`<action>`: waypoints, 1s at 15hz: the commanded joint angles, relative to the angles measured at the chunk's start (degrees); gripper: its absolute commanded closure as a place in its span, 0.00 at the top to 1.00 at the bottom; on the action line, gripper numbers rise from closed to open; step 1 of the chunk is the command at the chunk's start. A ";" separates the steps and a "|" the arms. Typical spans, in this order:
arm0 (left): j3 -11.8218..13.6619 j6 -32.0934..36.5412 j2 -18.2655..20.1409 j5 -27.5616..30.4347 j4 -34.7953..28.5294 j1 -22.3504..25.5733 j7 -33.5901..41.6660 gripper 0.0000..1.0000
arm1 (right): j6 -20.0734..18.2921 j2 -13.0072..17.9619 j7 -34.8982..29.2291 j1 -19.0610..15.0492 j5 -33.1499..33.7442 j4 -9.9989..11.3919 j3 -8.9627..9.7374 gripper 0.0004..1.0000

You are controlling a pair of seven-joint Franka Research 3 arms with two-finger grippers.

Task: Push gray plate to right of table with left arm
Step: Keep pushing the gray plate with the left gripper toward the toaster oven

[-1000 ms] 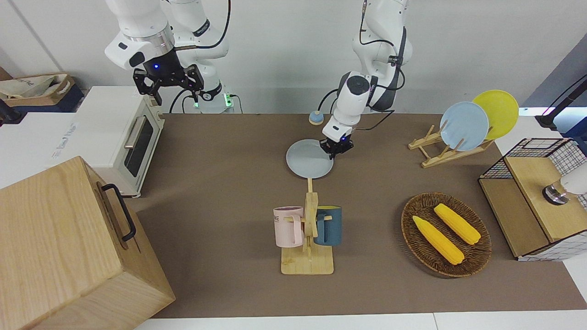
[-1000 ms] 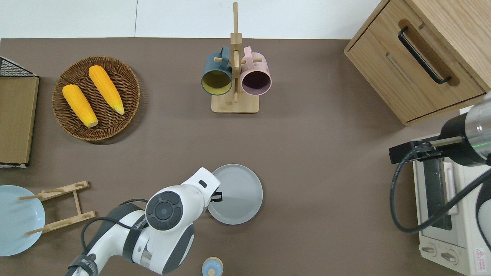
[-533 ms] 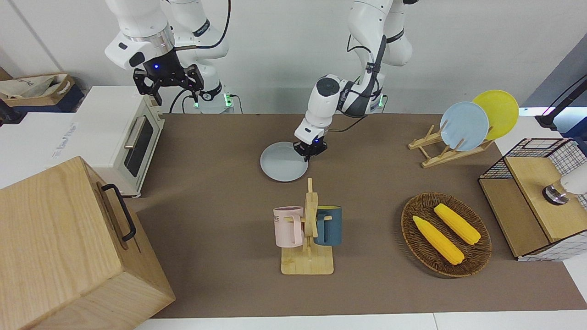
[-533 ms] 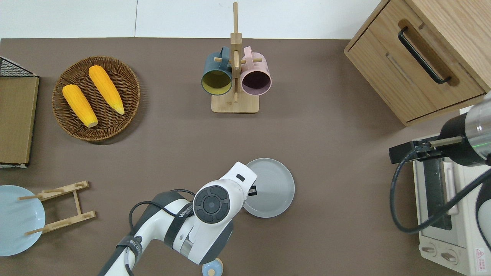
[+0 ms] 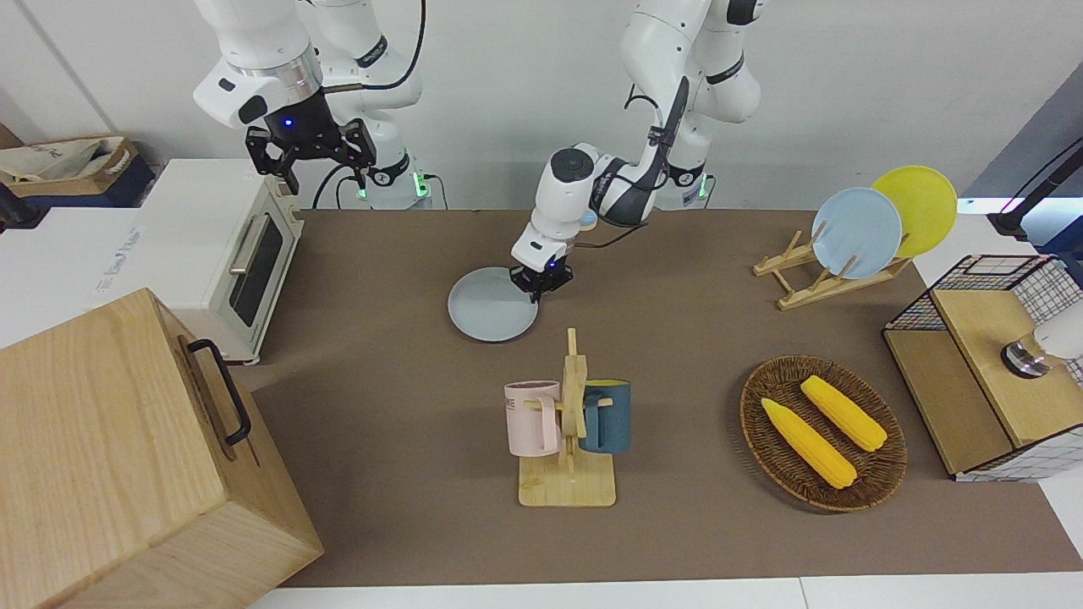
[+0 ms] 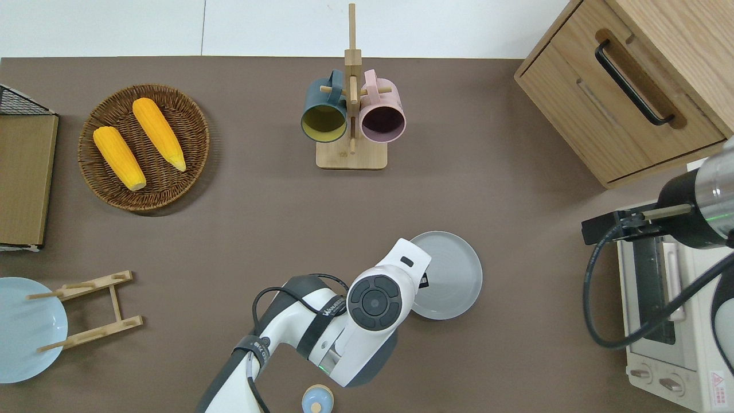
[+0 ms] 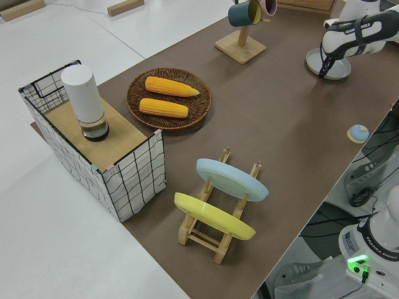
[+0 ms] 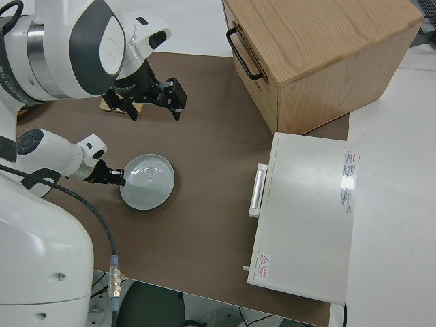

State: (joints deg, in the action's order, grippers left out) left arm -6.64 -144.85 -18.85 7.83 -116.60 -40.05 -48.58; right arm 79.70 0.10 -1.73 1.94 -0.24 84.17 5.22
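Round pale gray plate point(image 6: 450, 274) lying flat on brown table point(image 6: 241, 229), left pincer point(image 5: 539, 286) at its rim

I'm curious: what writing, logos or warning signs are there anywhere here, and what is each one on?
"FRANKA": on the left arm, along its forearm.
"FRANKA EMIKA": on the robot base in the left side view.
"ME": last letters of a word on the pink mug; the rest is hidden.
Red warning triangle sticker: on the toaster oven; its print is too small to read.
Labels on the oven's top and side: too small to read.
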 commanded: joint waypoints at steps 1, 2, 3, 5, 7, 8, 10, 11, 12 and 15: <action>0.40 0.27 -6.54 -3.33 6.81 -3.02 -6.51 0.00 | -0.69 0.43 0.15 -0.62 -0.46 0.03 0.32 0.98; 0.40 0.27 -7.42 -3.95 7.87 -3.63 -7.83 0.00 | -0.69 0.43 0.15 -0.62 -0.46 0.03 0.32 0.98; 0.40 0.27 -7.87 -3.96 8.14 -4.50 -8.63 0.00 | -0.69 0.43 0.15 -0.62 -0.46 0.03 0.32 0.98; 0.48 0.27 -8.48 -3.87 8.75 -5.30 -8.90 0.00 | -0.69 0.43 0.06 -0.62 -0.46 -0.05 0.23 0.98; 0.40 0.27 -8.75 -3.96 9.37 -5.30 -8.99 0.01 | -0.69 0.43 0.15 -0.62 -0.46 -0.05 0.32 0.98; 0.40 0.36 -8.75 -3.96 9.72 -5.30 -8.99 0.01 | -0.69 0.43 0.15 -0.62 -0.46 0.03 0.32 0.98; 0.48 1.76 -8.66 -3.87 10.60 -5.30 -8.90 0.12 | -0.69 0.43 0.06 -0.62 -0.46 0.03 0.32 0.98; 0.66 2.73 -8.57 -3.96 11.12 -5.22 -8.73 0.20 | -0.69 0.43 0.15 -0.62 -0.46 -0.05 0.23 0.98; 0.83 3.52 -8.40 -4.05 11.82 -5.04 -8.46 0.48 | -0.69 0.43 0.15 -0.62 -0.46 0.03 0.32 0.98; 1.19 5.45 -7.08 -4.05 12.09 -4.34 -7.84 0.99 | -0.69 0.43 0.06 -0.62 -0.46 -0.05 0.23 0.98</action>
State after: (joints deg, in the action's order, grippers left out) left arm -6.43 -142.82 -25.53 5.02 -107.01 -44.13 -55.94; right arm 79.70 0.10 -1.73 1.94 -0.24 84.17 5.22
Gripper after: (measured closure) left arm 0.643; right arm 0.013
